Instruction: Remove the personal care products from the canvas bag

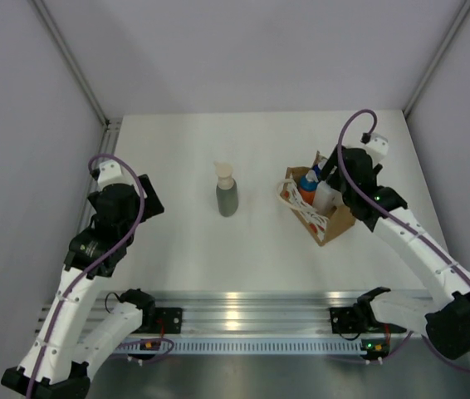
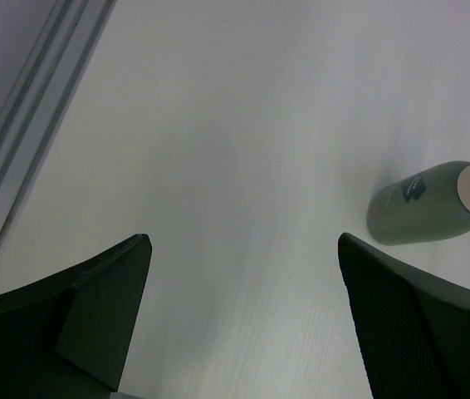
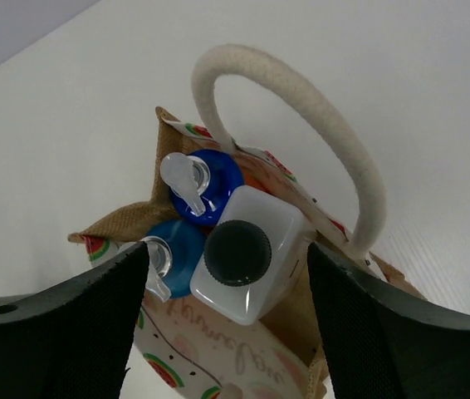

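The canvas bag (image 1: pixel 328 224) stands at the right of the table, with a cream rope handle (image 3: pixel 335 141). Inside it stand a white bottle with dark cap (image 3: pixel 247 253) and two blue-capped bottles (image 3: pixel 206 179) (image 3: pixel 173 249). My right gripper (image 3: pixel 227 274) is open, just above the bag, its fingers on either side of the white bottle without touching it. The grey-green bottle with cream pump (image 1: pixel 227 194) stands on the table's middle; it also shows in the left wrist view (image 2: pixel 430 204). My left gripper (image 2: pixel 243 266) is open and empty over bare table at the left.
The white table (image 1: pixel 185 249) is walled by grey panels at left, back and right. A metal rail (image 1: pixel 235 320) runs along the near edge by the arm bases. A rail (image 2: pixel 19 141) borders the table's left side.
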{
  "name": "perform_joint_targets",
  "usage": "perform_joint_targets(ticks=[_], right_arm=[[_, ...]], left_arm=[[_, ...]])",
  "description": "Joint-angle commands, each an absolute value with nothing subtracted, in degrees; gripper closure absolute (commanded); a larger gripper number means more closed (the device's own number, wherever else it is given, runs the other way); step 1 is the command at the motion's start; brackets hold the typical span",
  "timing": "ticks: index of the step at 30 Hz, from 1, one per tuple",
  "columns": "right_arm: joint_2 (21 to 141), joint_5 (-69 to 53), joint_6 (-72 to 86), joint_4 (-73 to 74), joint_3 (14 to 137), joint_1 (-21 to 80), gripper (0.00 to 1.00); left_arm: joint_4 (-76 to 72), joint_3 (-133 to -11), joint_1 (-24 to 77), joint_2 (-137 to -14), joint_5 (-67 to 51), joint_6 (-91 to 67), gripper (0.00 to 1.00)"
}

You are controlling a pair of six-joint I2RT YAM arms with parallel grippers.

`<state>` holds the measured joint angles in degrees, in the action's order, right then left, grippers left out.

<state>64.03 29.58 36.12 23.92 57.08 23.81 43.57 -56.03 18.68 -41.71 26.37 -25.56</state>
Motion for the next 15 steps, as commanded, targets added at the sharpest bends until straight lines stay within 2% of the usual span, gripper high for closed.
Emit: perform_joint_targets(ticks=[1, 7, 15], right_arm=[[64.25, 29.09, 40.07, 25.31, 56.17, 23.82, 0.26], [65.91, 34.27, 42.89, 25.84, 54.67, 26.10, 0.33], [70.22, 34.72, 44.29, 25.93, 54.41, 26.19, 0.42]], left_arm=[[41.75, -55.72, 18.46, -40.78, 25.84, -25.49, 0.02], [41.66, -55.72, 18.46, -40.61, 25.75, -25.49, 0.02], [41.66, -55.63, 18.46, -39.99, 25.49, -25.40, 0.02]])
